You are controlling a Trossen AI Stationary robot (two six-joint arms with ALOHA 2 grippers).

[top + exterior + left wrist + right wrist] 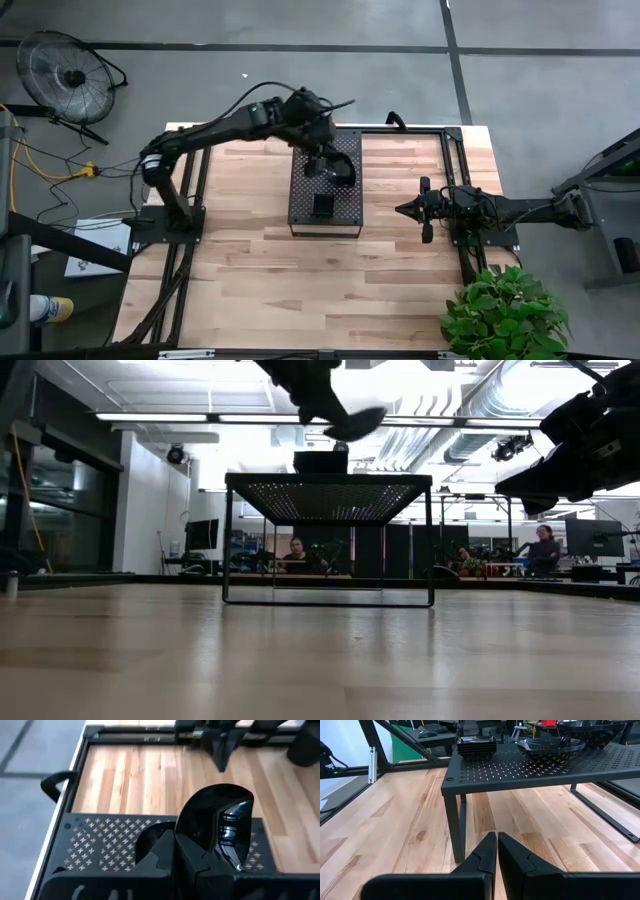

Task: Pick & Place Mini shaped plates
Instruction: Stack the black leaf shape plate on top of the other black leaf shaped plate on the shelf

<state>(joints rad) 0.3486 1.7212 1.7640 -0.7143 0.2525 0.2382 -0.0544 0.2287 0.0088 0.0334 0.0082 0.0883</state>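
The left tool holds a small plate up over the black rack.

The left tool [192, 857] is clamped on the rim of a shiny black plate [220, 822] and hangs above the rack [325, 183], at its far end. The grip is only on one edge, and the plate looks smooth, so I think it could slip or tip and fall. It could also bump the plates already on the rack: a square stack [476, 745] and a rounded stack [551, 744]. The right tool [497, 851] waits low over the tabletop [240, 240] beside the rack, with its fingers pressed together and nothing in them. The tabletop is pale wood. Around it are a grey floor, a fan [68, 76] and a green plant [505, 318]. Far behind, people sit at desks under bright ceiling lights.
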